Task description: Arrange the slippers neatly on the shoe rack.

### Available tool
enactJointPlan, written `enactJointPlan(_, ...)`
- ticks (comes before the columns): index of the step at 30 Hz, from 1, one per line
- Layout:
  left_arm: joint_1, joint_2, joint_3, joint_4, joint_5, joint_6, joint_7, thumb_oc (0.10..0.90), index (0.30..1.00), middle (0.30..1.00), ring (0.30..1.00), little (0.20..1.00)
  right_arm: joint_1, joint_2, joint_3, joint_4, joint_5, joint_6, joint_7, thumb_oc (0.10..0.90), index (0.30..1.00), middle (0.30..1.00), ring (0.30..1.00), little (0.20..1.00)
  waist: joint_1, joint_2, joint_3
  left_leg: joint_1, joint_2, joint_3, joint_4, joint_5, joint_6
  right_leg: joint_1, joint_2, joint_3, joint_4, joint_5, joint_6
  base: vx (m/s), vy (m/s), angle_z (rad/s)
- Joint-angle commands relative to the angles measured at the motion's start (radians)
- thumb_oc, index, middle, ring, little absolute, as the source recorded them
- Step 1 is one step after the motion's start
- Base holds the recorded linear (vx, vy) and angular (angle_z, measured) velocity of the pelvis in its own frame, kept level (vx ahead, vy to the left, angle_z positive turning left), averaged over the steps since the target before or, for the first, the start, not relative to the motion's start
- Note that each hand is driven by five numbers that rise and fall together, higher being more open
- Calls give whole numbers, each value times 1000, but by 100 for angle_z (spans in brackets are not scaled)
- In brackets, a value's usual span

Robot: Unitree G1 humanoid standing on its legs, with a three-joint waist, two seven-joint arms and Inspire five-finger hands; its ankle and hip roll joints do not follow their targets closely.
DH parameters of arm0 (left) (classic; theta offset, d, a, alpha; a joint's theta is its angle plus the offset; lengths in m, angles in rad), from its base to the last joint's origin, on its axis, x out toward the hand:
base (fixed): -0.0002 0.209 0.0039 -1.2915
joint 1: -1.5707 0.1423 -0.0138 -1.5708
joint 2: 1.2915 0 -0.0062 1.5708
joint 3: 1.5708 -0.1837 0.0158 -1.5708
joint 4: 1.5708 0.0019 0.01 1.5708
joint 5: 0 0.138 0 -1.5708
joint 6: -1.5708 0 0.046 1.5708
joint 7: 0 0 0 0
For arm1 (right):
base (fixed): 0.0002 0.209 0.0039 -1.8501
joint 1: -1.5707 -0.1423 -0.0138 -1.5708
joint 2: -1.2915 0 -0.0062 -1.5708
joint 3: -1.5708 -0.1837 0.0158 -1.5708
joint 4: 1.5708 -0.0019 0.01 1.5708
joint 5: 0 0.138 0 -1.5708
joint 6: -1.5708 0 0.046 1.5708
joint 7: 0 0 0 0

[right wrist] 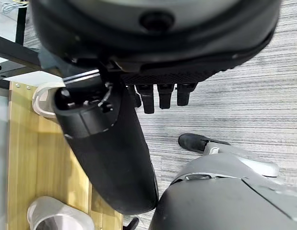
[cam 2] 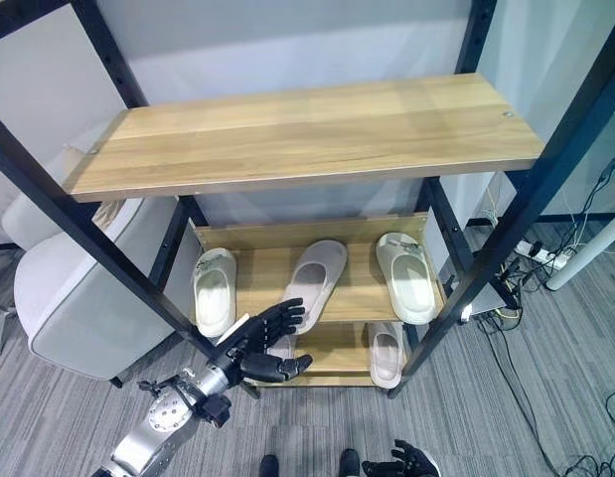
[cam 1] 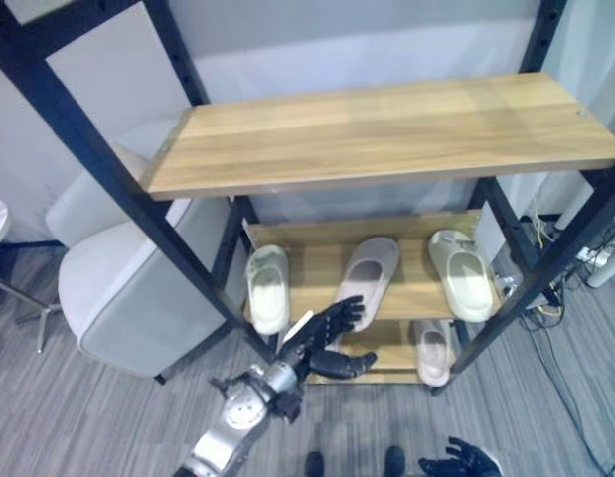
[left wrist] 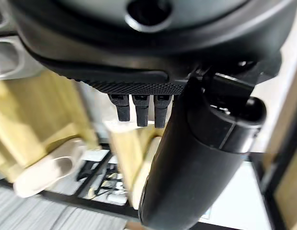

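Robot hand (cam 1: 322, 338), fingers spread, before slippers (cam 1: 369, 278).

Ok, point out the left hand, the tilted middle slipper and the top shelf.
left hand (cam 1: 322, 336), left eye view, on the back of the fingers.
middle slipper (cam 1: 372, 270), left eye view, on its upper.
top shelf (cam 2: 307, 134), right eye view, on bare wood.

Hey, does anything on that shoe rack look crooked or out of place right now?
Yes. On the middle shelf, the centre slipper lies slanted, while the left slipper sits fairly straight and the right slipper only slightly turned. A fourth slipper sits alone on the bottom shelf. The left hand hovers open at the rack's front.
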Motion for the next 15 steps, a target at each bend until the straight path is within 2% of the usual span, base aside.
enactJointPlan(1,-119,-9,48,-94,-7,-117,44,800,900,900,900,900,-5,-6,23,-54,-28,-36,0,800,900,900,900,900,2,-43,-36,-57,-12,73,6,44,-42,78,1,-5,6,-126,48,0,0,0)
enactJointPlan(5,-183,-24,69,-67,55,-131,101,800,900,900,900,900,-6,-5,29,-61,-31,-35,-4,800,900,900,900,900,-5,-47,-41,-51,-11,76,1,39,-43,78,0,-4,6,-127,51,0,0,0)
enactJointPlan(8,-270,-16,89,-23,186,-148,168,800,900,900,900,900,-1,-7,32,-72,-34,-35,-4,800,900,900,900,900,-18,-53,-48,-44,-10,86,-6,32,-42,75,-3,3,6,-125,56,42,23,-1)
enactJointPlan(15,-356,-24,118,43,273,-148,249,800,900,900,900,900,6,-13,32,-87,-38,-30,1,800,900,900,900,900,-40,-61,-51,-42,-10,103,-6,20,-39,63,-9,18,6,-115,64,27,21,-5)
